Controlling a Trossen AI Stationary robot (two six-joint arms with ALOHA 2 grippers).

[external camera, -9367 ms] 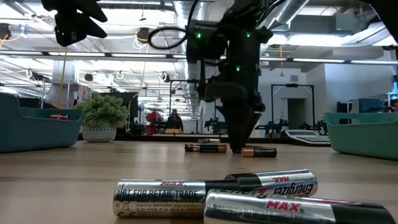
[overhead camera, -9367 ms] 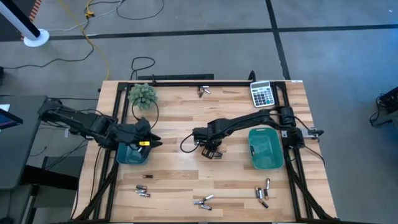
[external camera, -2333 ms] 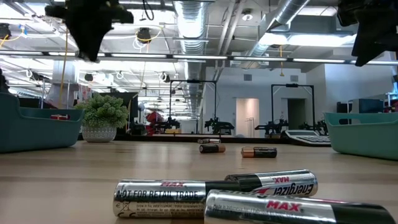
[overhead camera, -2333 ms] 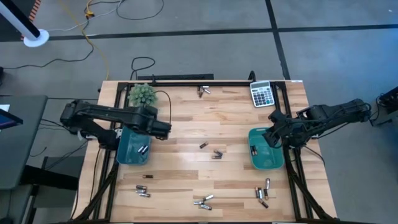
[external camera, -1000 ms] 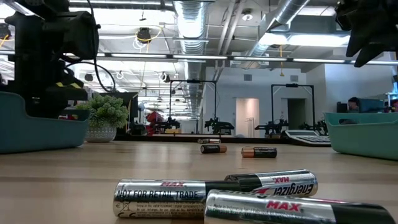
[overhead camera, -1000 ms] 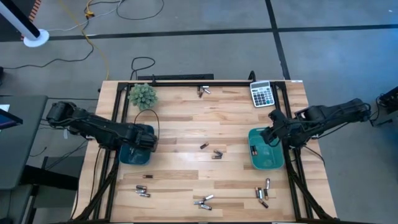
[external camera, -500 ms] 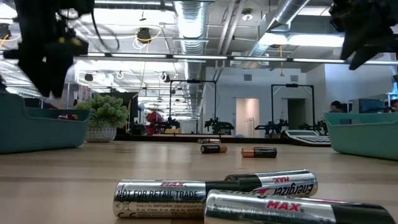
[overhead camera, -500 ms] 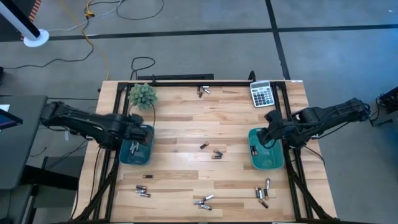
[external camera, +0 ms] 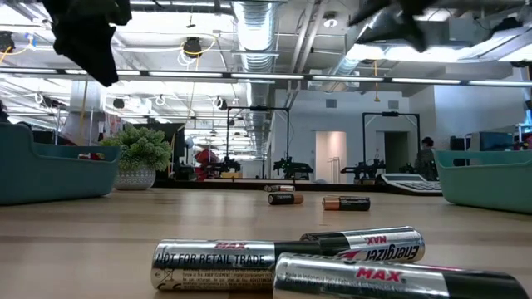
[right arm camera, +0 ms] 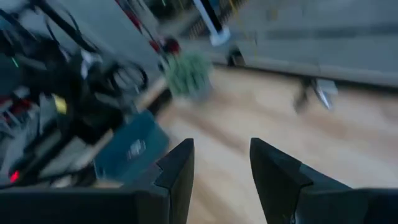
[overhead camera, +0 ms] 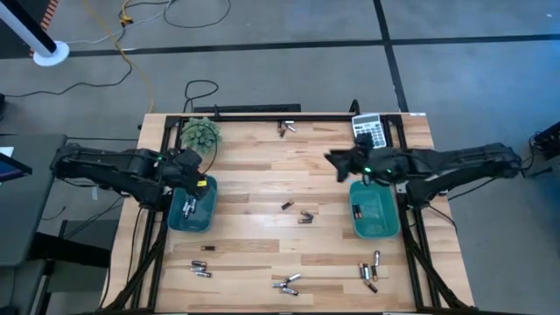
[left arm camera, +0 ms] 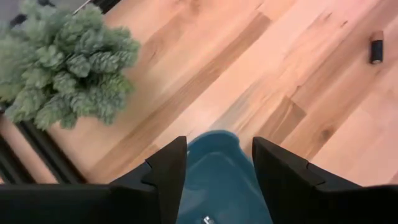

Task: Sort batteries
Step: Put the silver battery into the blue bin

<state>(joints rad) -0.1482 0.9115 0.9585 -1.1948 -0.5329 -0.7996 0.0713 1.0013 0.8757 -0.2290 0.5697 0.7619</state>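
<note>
Small cylindrical batteries lie loose on the wooden table: three near the middle [overhead camera: 296, 211], clusters along the near edge [overhead camera: 287, 283] [overhead camera: 369, 269] [overhead camera: 200, 268], and a few by the far edge [overhead camera: 286, 128]. My left gripper [overhead camera: 194, 185] [left arm camera: 217, 168] hangs open and empty over the far end of the left teal bin [overhead camera: 191, 212], which holds a few batteries [overhead camera: 188, 208]. My right gripper [overhead camera: 332, 160] [right arm camera: 221, 168] is open and empty, raised above the table left of the right teal bin [overhead camera: 374, 210], which holds two batteries [overhead camera: 356, 210].
A small potted plant [overhead camera: 201, 133] stands just beyond the left bin. A grey calculator [overhead camera: 369, 131] lies at the far right corner. Black frame rails [overhead camera: 166, 157] run along both sides of the table. Bare wood lies between the two bins.
My left gripper has risen out of the left bin and shifted slightly toward the far edge. My right gripper has swung from above the right bin toward the table's left and far side, now pointing across the table toward the left bin.
</note>
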